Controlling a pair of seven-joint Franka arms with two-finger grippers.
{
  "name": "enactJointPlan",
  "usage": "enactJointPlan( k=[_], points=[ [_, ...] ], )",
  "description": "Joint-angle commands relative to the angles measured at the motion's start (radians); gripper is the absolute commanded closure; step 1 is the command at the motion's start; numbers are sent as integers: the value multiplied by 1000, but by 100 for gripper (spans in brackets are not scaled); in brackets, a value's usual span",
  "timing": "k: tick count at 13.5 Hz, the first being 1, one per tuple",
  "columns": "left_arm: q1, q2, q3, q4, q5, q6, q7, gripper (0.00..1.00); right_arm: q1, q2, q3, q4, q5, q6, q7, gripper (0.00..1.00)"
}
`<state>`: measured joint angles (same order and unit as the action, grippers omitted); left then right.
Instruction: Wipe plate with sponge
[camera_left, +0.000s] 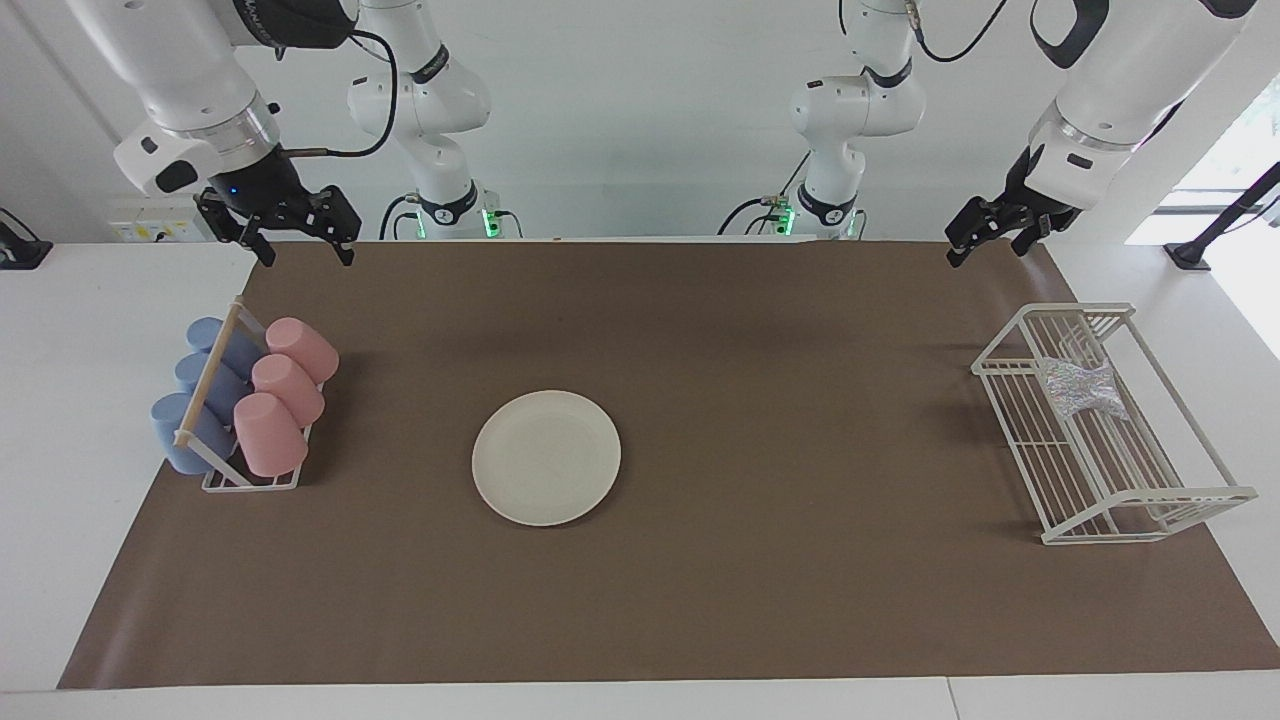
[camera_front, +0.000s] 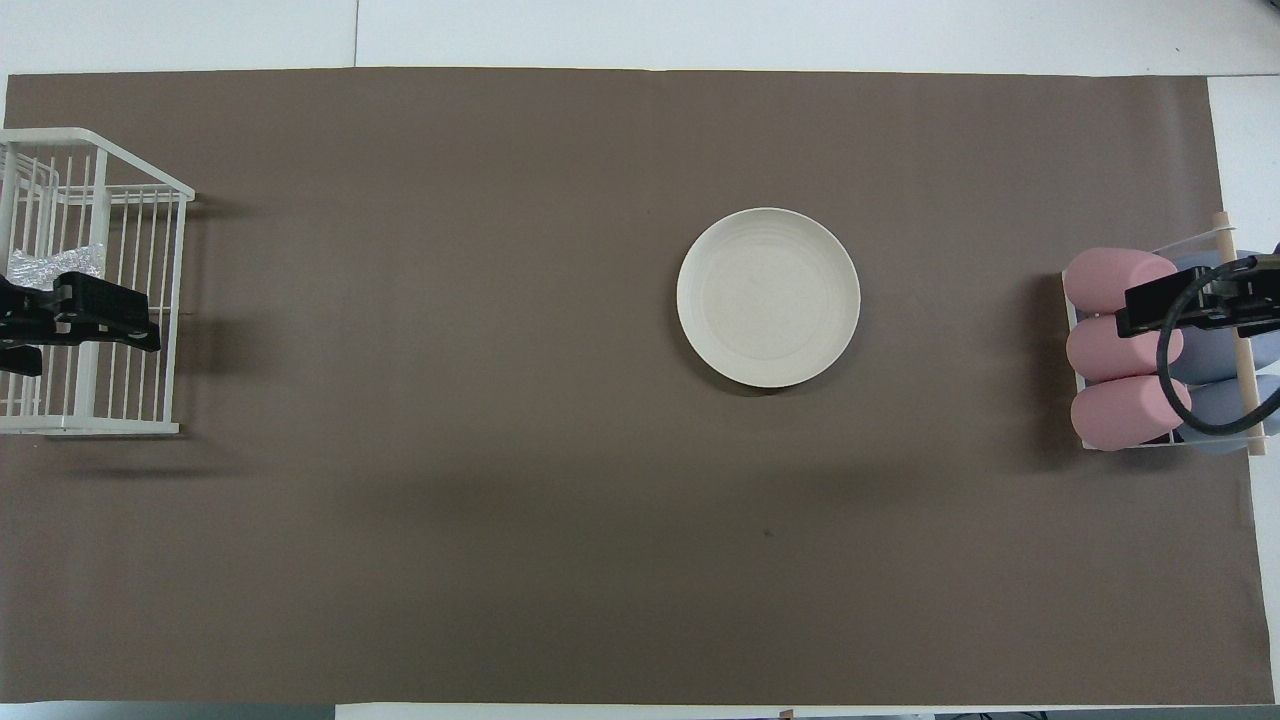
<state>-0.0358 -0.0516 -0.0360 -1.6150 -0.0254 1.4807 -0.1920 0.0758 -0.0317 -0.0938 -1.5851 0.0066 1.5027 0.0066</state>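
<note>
Right now your plate (camera_left: 546, 457) lies flat on the brown mat (camera_left: 700, 600), roughly mid-table and a little toward the right arm's end, with nothing on it or touching it. Your sponge (camera_left: 1080, 388) sits inside the white wire rack (camera_left: 1040, 470) at the left arm's end of the table, well apart from the plate; it rests in the part of the rack nearer to the robots.

Your left gripper (camera_left: 985, 243) hangs in the air at the left arm's end, over the mat's edge nearest the robots; its fingers stand wide apart. Your right gripper (camera_left: 300, 245) hangs at the right arm's end, over the mat's edge near the cup holder (camera_left: 250, 480), its two fingers spread wide and holding nothing. Neither gripper touches anything.

That holder carries three pink cups (camera_left: 285, 390) and three blue cups (camera_left: 226, 387) lying on their sides, the pink row nearer to the plate.
</note>
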Motion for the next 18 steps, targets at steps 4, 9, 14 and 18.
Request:
enactJointPlan(
  k=[4, 9, 14, 18],
  points=[
    [-7, 1, 8, 6, 10, 12, 3, 0, -2, -13, 9, -10, -22, -1, 21, 0],
    [-3, -2, 10, 1, 10, 21, -1, 0, 2, -13, 9, -9, -11, -1, 102, 0],
    [-15, 16, 4, -28, 138, 84, -83, 0, 4, -11, 8, -6, -2, -15, 245, 0],
    [-88, 122, 2, -39, 402, 93, -86, 0, 19, -8, 26, 20, 12, -27, 384, 0]
  ],
)
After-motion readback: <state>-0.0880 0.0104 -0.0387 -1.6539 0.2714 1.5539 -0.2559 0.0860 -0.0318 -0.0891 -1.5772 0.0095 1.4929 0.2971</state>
